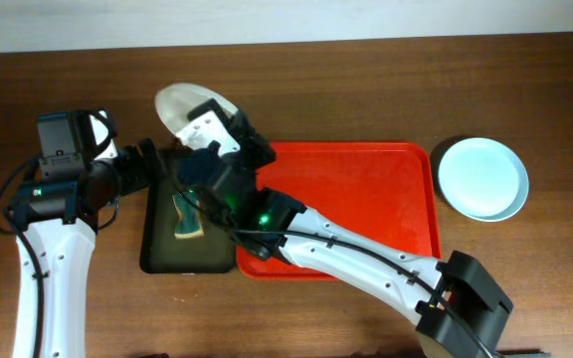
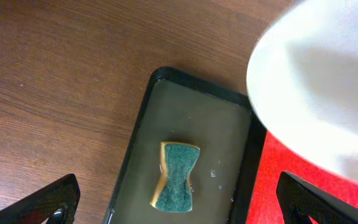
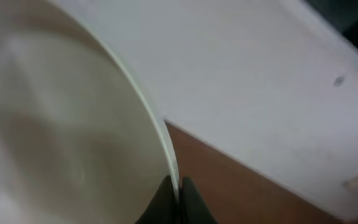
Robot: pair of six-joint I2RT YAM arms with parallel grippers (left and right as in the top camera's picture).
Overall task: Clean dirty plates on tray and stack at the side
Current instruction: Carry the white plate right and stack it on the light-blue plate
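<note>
Brown worktop (image 1: 366,99). My right jaws pinch the white plate (image 1: 182,102) by the rim, aloft at 11 o'clock of the red tray (image 1: 366,189); my left jaws gape above the sponge (image 2: 176,177). Risk: wiping pressure could twist that thin grip loose.

My right arm (image 1: 366,254) stretched from 5 toward 11 o'clock, right gripper (image 3: 176,198) pinched on white plate (image 1: 182,102) rim. Left gripper (image 1: 155,161) points 3 o'clock, fingers (image 2: 51,200) spread wide.

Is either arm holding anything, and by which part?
The right tool pinches the white plate by its rim. The left tool is open, holding nothing.
</note>
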